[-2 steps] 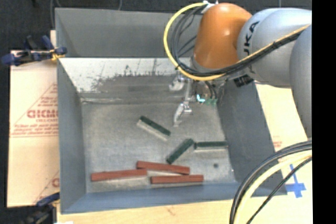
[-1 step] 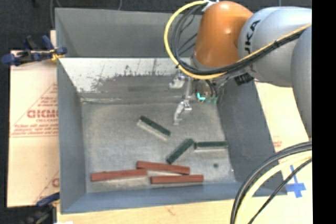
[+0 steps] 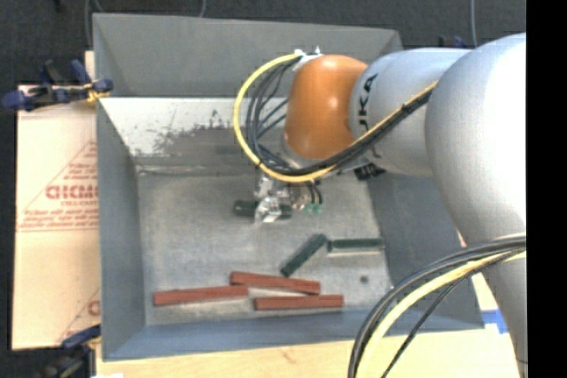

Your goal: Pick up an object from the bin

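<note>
Camera view: gripper [image 3: 275, 206] sat low over the middle of the bin [image 3: 120, 190].
Grip state: could not be told.
Nearest thing: small dark green piece [image 3: 243, 208], just beside gripper.
Elsewhere: 2 green bars [image 3: 302, 254], 3 red-brown bars [image 3: 275, 282].
Writing: "KUKA" on arm [image 3: 416, 111].

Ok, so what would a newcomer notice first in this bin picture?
The orange-capped arm reaches in from the right, its tool low over the middle of the bin beside a small dark green piece. Near the front wall lie three reddish-brown sticks, with two dark green sticks just behind them.
</note>
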